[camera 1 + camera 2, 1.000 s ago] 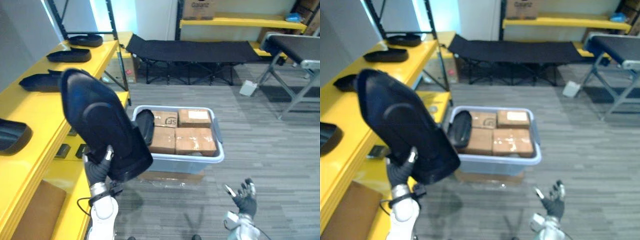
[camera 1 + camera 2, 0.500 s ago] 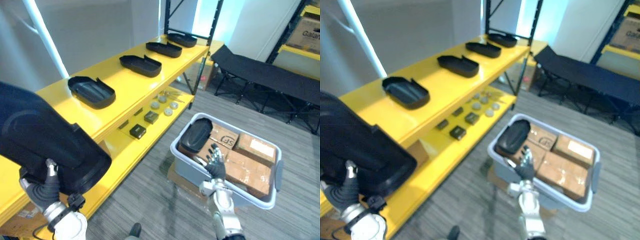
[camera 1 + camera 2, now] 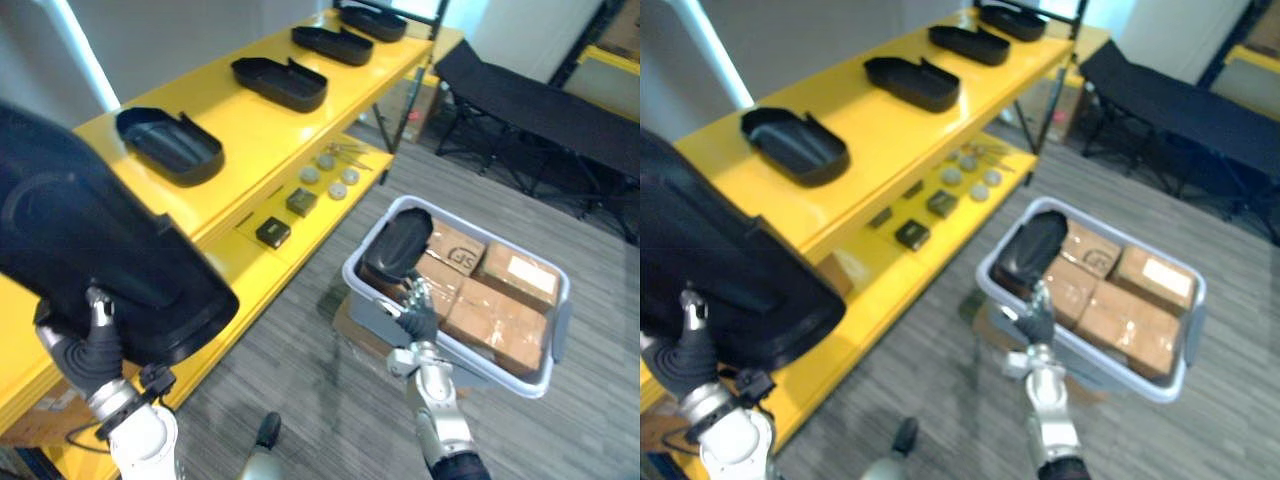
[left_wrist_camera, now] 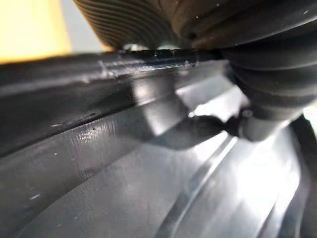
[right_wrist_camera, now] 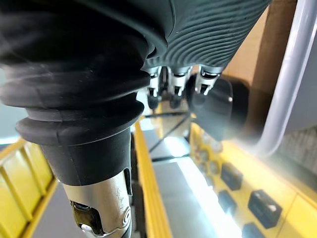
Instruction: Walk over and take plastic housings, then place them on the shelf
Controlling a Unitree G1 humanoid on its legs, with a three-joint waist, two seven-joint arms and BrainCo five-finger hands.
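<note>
Where the left robot hand (image 3: pixel 88 352) closes from below on the rim of a large black housing (image 3: pixel 90 235), we log item one. The housing stands tilted above that hand, broad back toward us. In the left wrist view its dark edge is pinched against the ribbed cover. We record it as gripped and held up before the near end of the yellow shelf (image 3: pixel 250 130). We cannot tell whether it touches the shelf.

Item two: the right robot hand (image 3: pixel 417 320), fingers straight and slightly spread, pointing up, holding nothing. Just past its fingertips we find a grey bin (image 3: pixel 560 310) on the floor (image 3: pixel 300 390).

Item three, inside the bin: a second housing (image 3: pixel 398 240), leaning in the corner closest to the right robot hand, and brown cardboard boxes (image 3: pixel 500 325) packed beside it.

Item four, on the shelf's top board, ahead of the left robot hand: four housings in a row, hollow side up, well apart. We list the nearest shelf housing (image 3: pixel 168 145), the second shelf housing (image 3: pixel 280 82), the third shelf housing (image 3: pixel 335 42) and the last shelf housing (image 3: pixel 372 20).

Item five, on the lower board, between the two robot hands: four small dark blocks (image 3: pixel 272 233), with round pieces (image 3: pixel 325 175) farther along.

Item six: a black folding cot (image 3: pixel 540 105), well beyond the bin.
</note>
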